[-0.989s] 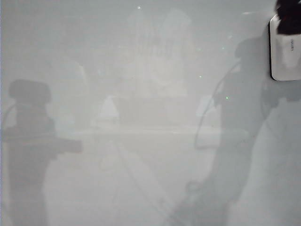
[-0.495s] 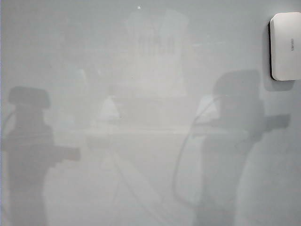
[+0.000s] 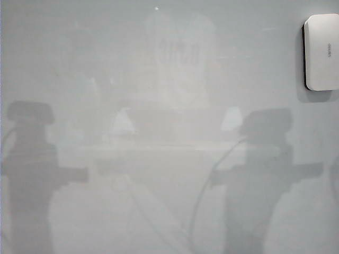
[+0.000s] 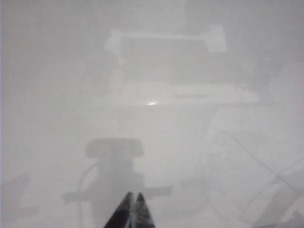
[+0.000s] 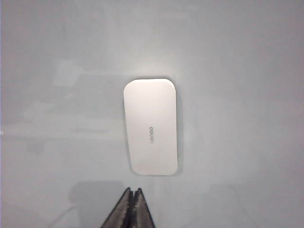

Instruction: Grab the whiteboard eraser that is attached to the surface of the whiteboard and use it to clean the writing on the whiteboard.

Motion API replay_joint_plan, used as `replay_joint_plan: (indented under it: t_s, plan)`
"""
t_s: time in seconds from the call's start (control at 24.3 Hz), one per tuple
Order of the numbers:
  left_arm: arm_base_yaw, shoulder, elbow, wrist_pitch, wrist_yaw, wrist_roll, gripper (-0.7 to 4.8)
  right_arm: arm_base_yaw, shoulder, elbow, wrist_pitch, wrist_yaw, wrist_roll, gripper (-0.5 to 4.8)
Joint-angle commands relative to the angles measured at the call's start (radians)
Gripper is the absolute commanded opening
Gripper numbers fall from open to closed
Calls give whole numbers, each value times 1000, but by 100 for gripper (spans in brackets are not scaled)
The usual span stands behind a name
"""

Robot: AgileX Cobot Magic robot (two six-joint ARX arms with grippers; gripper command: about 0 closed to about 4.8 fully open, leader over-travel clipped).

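Exterior view, eraser: the whiteboard eraser (image 3: pixel 321 52) sits on the whiteboard (image 3: pixel 159 63) at the upper right, its long axis running up and down the picture; its right side is cut off by the frame edge, and a thin black layer shows along its left side.
Exterior view, marks: a small grey mark on the eraser's face is too small to read; no marker strokes can be made out on the board.
Exterior view, arms: neither gripper itself shows, only two grey arm-shaped shadows low on the board, one at left and one at right.
Left wrist view, gripper: the left gripper (image 4: pixel 133 199) is over bare board, its two dark fingertips (image 4: pixel 125 209) pressed together with nothing between them.
Left wrist view, surface: hazy reflections and a shadow of the arm, hard to resolve.
Right wrist view, gripper: the right gripper (image 5: pixel 131 194) has its jaws together and empty, just short of the eraser's near short end, apart from it.
Right wrist view, eraser: the whiteboard eraser (image 5: pixel 150 127) shows whole, lying flat, its long axis in line with the gripper.
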Motion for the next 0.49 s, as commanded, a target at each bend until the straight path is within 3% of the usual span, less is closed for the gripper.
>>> replay_joint_plan:
  t_s: [0.04,0.12,0.25,0.41,0.49]
  plan:
    - [-1,2,0,7,4,1,-6,2,-34,-26,33,-2,68,-5]
    - [-1,2,0,7,3,1,-6,2,-33,-26,12,-6,134,-5]
    - [-1,2,0,6,3,1,-6,2,-33,-26,-3,-13,135,-5]
    - [-1,2,0,6,3,1,-6,0,-33,-26,-25,34,-70,-5]
    - [-1,2,0,6,3,1,-6,0,-33,-26,-44,55,-77,-5]
